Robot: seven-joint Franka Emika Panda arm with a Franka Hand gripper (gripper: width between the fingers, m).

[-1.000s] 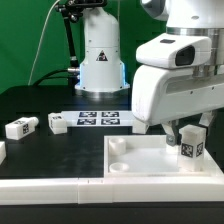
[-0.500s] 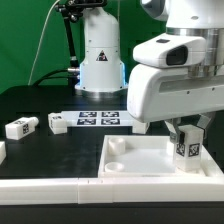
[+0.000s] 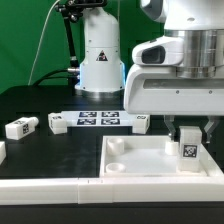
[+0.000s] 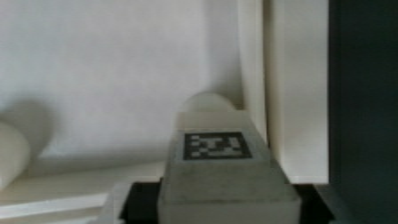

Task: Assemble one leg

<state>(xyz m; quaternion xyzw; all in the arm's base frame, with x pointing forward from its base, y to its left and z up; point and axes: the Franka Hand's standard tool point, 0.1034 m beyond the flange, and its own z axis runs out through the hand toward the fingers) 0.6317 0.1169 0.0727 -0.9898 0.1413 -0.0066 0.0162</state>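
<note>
**Exterior view: leg held upright over the white tray piece**

Exterior view shows the gripper (image 3: 186, 133) pinching the leg (image 3: 186, 149) between its two fingers, the block standing upright with its marker tag facing the camera. Directly beneath the claw lies the large white tray-like piece (image 3: 150, 168), a shallow square with a raised rim; the leg's lower end sits inside it near the corner on the exterior view's right, though contact with the floor cannot be told. A round socket (image 3: 118, 146) shows in the tray's far corner, well off to the claw's side.

Beyond the claw, the marker board (image 3: 98, 119) lies flat on the black table (image 3: 40, 155). Several more small white tagged blocks (image 3: 20, 127) (image 3: 58, 123) lie well apart from the claw.

In the wrist view the leg (image 4: 217, 160) rises between the fingers, tag visible, against the tray's white wall (image 4: 253, 60).
</note>
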